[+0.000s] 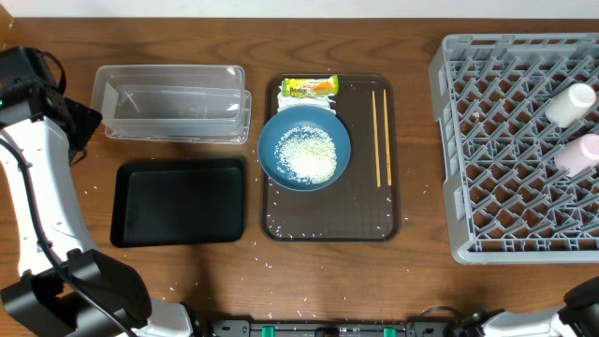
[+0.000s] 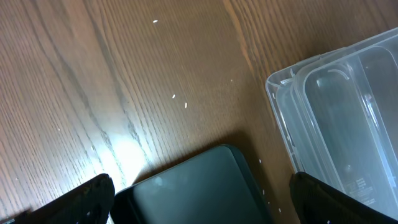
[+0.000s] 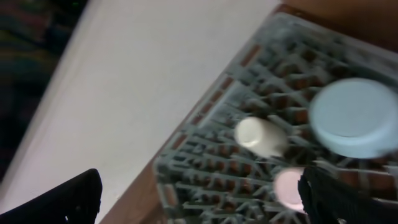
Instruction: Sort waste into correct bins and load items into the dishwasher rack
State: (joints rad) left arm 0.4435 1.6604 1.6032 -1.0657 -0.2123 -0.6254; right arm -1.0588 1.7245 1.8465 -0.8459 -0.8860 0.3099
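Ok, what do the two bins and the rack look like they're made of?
Clear tub: thin transparent plastic with a glossy finish; the table shows through its walls and the rim is moulded.
Black tray: opaque black, smooth and slightly shiny. It is probably plastic, given the soft reflections in the left wrist view.
Rack: matte light-grey moulded plastic, judging by its uniform lattice grid.

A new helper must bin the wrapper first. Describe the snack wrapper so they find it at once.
Find the dark-brown serving tray in the middle of the table. At its far edge, just beyond the dark-blue bowl holding rice, lies the snack wrapper. It alone is yellow-green and printed, small and flat, unlike the round bowl and the thin wooden chopsticks alongside.
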